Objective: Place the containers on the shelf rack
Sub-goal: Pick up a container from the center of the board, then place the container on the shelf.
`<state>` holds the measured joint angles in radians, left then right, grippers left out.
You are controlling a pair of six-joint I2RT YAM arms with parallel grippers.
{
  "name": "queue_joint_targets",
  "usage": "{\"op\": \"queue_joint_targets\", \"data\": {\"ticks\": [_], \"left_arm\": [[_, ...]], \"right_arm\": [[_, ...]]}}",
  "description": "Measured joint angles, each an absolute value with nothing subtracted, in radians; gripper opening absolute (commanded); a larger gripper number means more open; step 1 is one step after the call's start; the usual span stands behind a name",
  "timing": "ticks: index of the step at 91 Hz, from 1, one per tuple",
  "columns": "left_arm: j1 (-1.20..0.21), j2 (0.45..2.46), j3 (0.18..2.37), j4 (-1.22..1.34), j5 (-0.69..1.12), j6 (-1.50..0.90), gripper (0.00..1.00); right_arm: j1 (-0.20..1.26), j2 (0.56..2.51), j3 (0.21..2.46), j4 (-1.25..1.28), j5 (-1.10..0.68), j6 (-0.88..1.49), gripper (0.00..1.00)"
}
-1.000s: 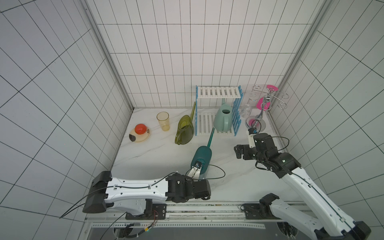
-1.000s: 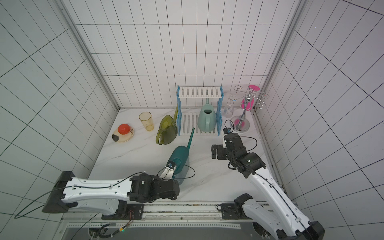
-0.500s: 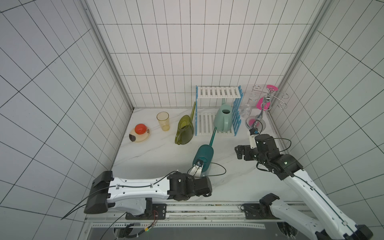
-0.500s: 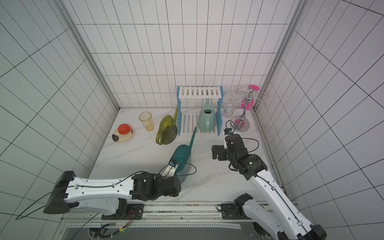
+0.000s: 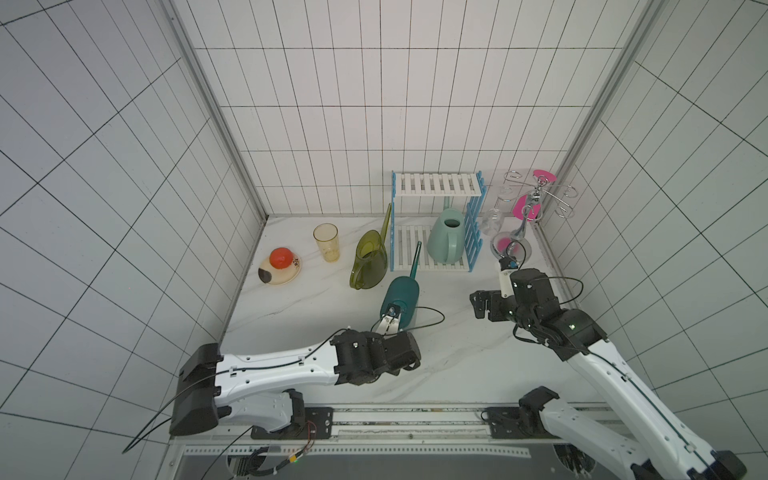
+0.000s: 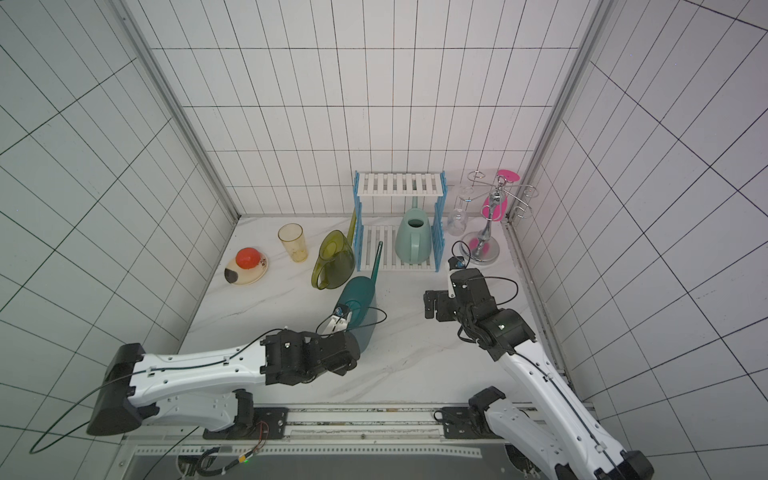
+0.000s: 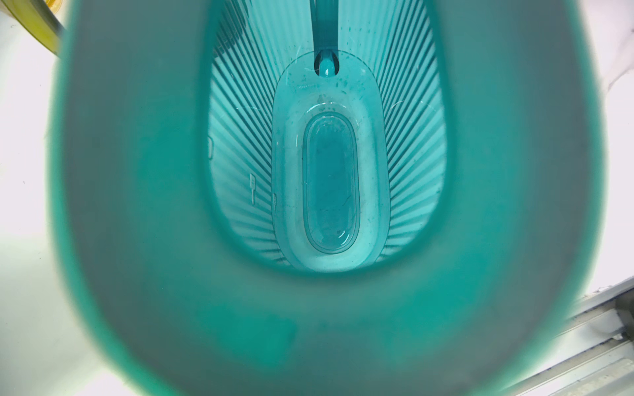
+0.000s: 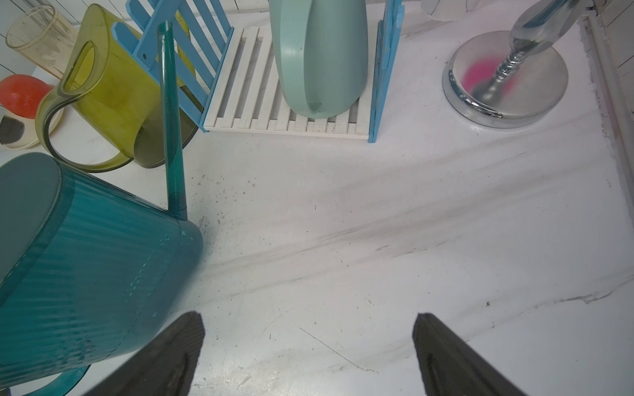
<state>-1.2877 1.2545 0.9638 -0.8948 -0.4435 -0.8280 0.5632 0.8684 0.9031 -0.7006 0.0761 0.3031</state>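
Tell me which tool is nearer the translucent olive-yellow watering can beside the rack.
Left. The left tool, shut on the dark teal plastic watering can, sits just in front of the translucent olive-yellow watering can; the right tool, open, is farther off, beyond the teal can.

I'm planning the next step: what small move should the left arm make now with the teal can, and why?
Probably carry the teal can forward toward the rack. The left end effector is shut on it, its spout points at the rack, and the mint can fills only the right part of the lower shelf, leaving room beside it.
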Motion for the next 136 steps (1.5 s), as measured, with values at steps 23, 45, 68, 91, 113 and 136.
{"op": "queue_joint_targets", "data": {"ticks": [23,45,68,91,113,136], "left_arm": [[-1.269,1.311,1.051,-0.887,-0.437,-0.784,0.00],[-1.231,1.356,1.094,-0.874,-0.424,-0.745,0.00],[-1.155,1.382,1.102,-0.860,-0.396,-0.704,0.00],[-1.095,1.415,1.150,-0.849,-0.370,-0.671,0.00],[-1.037,1.478,1.236,-0.841,-0.366,-0.653,0.00],[-0.973,1.542,1.295,-0.837,-0.355,-0.619,0.00]], "right_arm": [[0.563,0.870,0.903,-0.701,0.083,0.303,0.99],[0.563,0.840,0.903,-0.702,0.083,0.302,0.99],[0.563,0.822,0.903,-0.702,0.086,0.299,0.99],[0.563,0.813,0.903,-0.704,0.087,0.299,0.99],[0.563,0.806,0.903,-0.706,0.086,0.299,0.99],[0.563,0.778,0.903,-0.709,0.084,0.299,0.99]]}}
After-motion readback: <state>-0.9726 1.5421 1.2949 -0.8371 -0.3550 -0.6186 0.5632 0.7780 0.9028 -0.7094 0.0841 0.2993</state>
